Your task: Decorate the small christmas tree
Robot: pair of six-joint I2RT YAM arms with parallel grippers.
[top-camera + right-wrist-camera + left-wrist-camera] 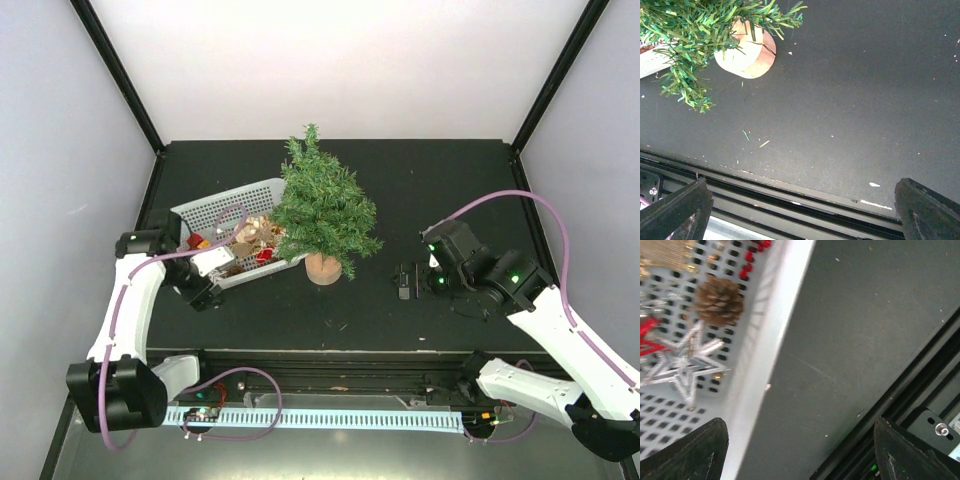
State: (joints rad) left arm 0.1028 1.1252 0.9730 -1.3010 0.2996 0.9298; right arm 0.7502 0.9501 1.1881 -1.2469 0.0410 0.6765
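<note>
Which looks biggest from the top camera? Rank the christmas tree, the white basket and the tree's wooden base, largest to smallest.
1-2. small christmas tree and white basket: nearly alike. The tree rises toward the camera, so these two stay unranked.
3. wooden base: clearly smallest.

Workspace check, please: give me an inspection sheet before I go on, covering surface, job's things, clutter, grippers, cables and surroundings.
Surface: black table, pale flecks near the front edge.
Job's things: small christmas tree upright on its wooden base, no ornaments seen on it; white basket beside it on the left holds a pine cone, a silver star and red beads.
Clutter: a few loose green needles on the table.
Grippers: left gripper open, empty, over the basket's near rim; right gripper open, empty, over the table right of the tree.
Cables: purple cables loop along both arms, the left one above the basket.
Surroundings: white walls, black frame posts; rails, a pale slotted strip and wiring along the front.
</note>
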